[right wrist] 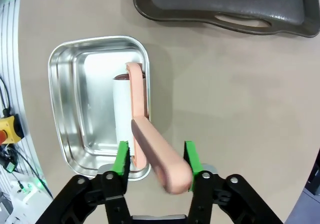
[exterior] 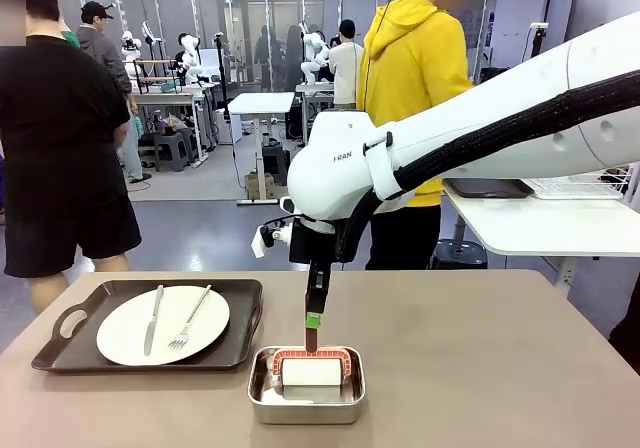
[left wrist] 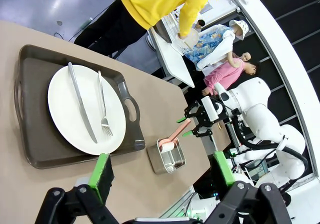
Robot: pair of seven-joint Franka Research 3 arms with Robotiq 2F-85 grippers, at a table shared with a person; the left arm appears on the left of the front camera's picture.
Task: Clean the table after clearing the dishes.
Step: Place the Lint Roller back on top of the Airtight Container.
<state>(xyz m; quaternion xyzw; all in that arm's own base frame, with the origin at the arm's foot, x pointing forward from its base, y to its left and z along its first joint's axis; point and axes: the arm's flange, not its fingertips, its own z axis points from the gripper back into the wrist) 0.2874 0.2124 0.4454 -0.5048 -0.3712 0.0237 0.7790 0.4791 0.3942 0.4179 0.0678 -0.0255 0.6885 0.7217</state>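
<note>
Front camera sat low at the desk's [exterior: 480, 368] near edge, faced across toward the person [exterior: 410, 68], left wrist camera looked from high and well off, right wrist camera hung close over the steel pan [right wrist: 95, 84], all three shared pan and tray [left wrist: 32, 134].

Robotics lab: white robot arm [exterior: 470, 128], work tables [exterior: 262, 103], stools [exterior: 172, 150] behind.

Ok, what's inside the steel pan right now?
A white roller with a pink handle lies in the steel pan; the handle rises out between the pads of the right pincer. The pan floor beneath the roller is covered, so anything under it can't be seen.
</note>
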